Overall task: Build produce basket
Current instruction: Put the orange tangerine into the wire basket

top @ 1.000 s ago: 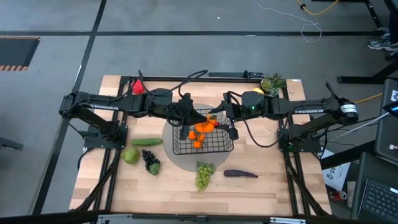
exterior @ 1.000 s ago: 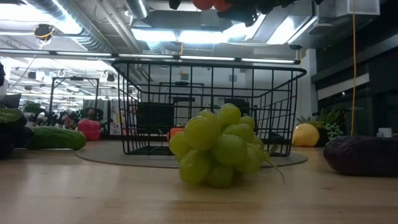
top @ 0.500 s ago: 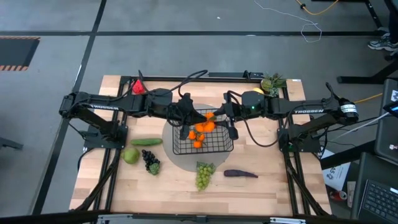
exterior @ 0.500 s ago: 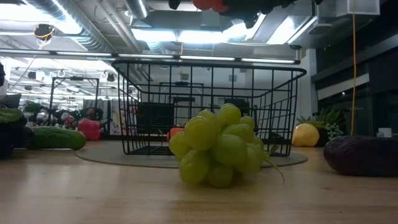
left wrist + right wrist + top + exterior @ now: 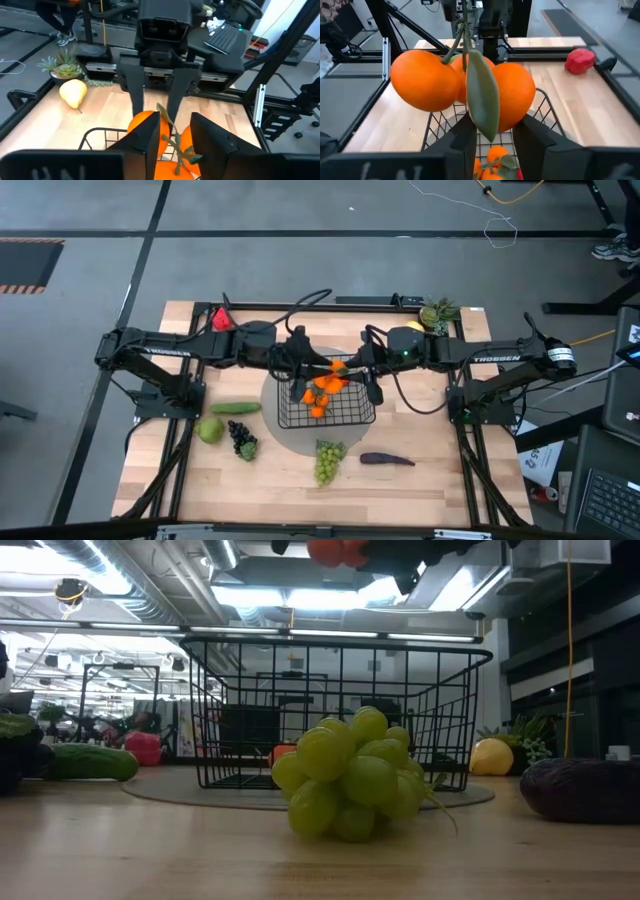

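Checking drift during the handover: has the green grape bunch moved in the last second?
No. In the low view the green grape bunch sits at the same spot in front of the basket, and likewise in the high view.
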### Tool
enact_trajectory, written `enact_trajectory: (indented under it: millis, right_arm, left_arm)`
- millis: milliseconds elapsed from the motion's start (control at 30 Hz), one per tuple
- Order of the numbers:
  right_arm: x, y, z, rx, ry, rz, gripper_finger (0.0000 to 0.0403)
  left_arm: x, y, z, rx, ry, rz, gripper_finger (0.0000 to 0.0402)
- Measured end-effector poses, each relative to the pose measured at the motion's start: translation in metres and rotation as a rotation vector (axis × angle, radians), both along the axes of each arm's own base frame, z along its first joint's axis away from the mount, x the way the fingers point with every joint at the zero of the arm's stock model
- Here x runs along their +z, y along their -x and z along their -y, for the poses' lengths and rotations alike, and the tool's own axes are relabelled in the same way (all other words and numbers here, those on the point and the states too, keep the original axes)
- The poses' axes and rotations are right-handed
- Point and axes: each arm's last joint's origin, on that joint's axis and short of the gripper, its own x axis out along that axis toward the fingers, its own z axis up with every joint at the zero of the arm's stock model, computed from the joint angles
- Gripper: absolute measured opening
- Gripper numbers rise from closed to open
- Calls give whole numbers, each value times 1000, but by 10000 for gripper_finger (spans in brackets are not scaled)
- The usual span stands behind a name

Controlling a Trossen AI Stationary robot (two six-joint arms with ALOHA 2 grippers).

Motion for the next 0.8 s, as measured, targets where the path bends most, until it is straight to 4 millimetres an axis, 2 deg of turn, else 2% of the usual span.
enact_trajectory:
  millis: [233,467,800]
  right_arm:
    - [-6,3,0,-39,-94,-81,110]
    - [-18,9,-1,-65,-138,-221,134]
    - [-20,11,1,-156,-189,-255,173]
  left_arm:
    - [-1,0,-9,31,1,-10,129]
    - [-1,1,-11,38,2,-11,129]
    - [-2,1,-11,37,4,-16,130]
